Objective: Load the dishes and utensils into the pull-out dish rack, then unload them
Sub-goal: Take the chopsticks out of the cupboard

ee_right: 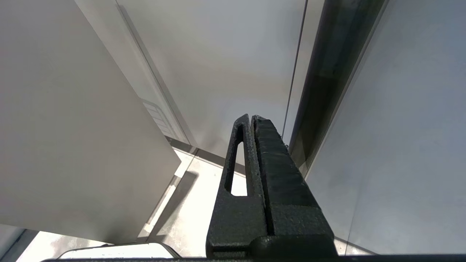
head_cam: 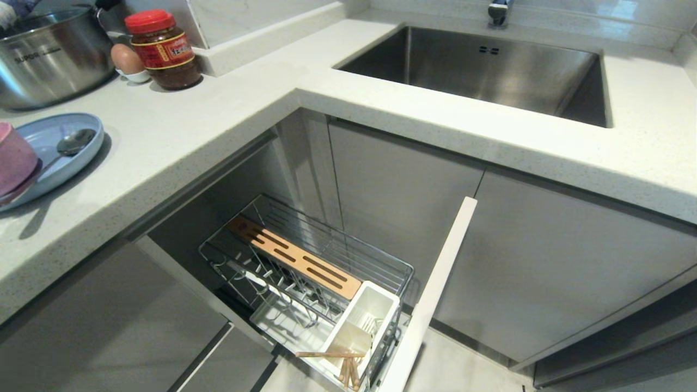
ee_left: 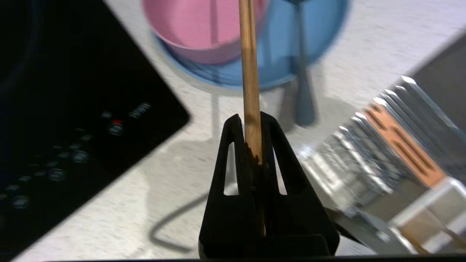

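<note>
Head view: pull-out dish rack [head_cam: 305, 267] sat open under the counter [head_cam: 228, 114], no plates in it. White cutlery cup [head_cam: 362, 324] was at the rack's front end, just beside the wooden strip [head_cam: 294, 256]. Wooden chopstick pieces [head_cam: 340, 362] lay at the cup's front edge; count unclear, at least two sticks. One blue plate [head_cam: 54, 155], one pink bowl [head_cam: 13, 158] and one spoon [head_cam: 68, 147] were all on the counter, bowl and spoon on the plate, well apart from the rack. One pot, one jar, one egg sat farther back on the counter. Neither arm showed here.

Left wrist view: left gripper [ee_left: 251, 125] was clamped tight on one chopstick [ee_left: 249, 69], held near its dark end, the stick pointing toward the bowl. The rack showed off to one side below counter level. Judged step: carrying the chopstick to the plate and bowl. To do it well: keep the squeeze firm, bring the stick to the plate and bowl, and lower before letting go.

Right wrist view: right gripper [ee_right: 251, 118] was closed on nothing, parked beside cabinet panels.
</note>
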Available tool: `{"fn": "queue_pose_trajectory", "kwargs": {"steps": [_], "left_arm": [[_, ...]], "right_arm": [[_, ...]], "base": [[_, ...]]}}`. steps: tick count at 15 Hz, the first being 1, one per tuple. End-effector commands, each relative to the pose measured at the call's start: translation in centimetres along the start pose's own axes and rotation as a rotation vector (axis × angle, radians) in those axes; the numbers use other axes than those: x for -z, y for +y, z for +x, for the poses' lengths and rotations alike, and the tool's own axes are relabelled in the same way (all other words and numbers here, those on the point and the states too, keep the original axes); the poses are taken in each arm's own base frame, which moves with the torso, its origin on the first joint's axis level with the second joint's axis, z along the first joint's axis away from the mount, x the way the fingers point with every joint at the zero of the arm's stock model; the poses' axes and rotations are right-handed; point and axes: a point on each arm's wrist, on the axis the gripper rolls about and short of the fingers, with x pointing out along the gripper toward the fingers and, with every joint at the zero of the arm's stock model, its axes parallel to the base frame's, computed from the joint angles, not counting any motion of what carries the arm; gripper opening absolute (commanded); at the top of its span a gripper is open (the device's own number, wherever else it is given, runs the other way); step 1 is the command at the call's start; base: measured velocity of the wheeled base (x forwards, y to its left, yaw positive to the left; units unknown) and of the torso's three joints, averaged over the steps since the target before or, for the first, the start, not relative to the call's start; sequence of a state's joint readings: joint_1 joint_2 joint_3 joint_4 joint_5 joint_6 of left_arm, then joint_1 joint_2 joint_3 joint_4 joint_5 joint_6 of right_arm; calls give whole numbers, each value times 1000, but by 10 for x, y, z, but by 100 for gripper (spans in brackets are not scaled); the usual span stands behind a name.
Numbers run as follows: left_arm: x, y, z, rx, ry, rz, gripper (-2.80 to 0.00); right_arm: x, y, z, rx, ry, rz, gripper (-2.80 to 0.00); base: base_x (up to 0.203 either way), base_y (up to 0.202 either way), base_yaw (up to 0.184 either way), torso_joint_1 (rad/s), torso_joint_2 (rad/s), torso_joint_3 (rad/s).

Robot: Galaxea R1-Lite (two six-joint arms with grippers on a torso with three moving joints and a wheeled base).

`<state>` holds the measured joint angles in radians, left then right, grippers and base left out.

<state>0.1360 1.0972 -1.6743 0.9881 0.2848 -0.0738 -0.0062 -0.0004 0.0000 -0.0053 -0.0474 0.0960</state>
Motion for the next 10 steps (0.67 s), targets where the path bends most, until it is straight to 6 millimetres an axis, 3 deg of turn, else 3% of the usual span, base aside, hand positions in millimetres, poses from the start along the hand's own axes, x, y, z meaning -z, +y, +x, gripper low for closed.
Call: {"fn": "queue_pose_trajectory", "kwargs": {"steps": [1,10], "left_arm": [[6,-4,17,-29,33,40,-280],[1,-19,63,22,1,108,-280]], "right_arm": [[0,0,0,0,-5,1,-280],[0,0,0,0,-5,1,-280]], "base": [[0,0,0,0,0,0],[0,0,0,0,0,0]]}}
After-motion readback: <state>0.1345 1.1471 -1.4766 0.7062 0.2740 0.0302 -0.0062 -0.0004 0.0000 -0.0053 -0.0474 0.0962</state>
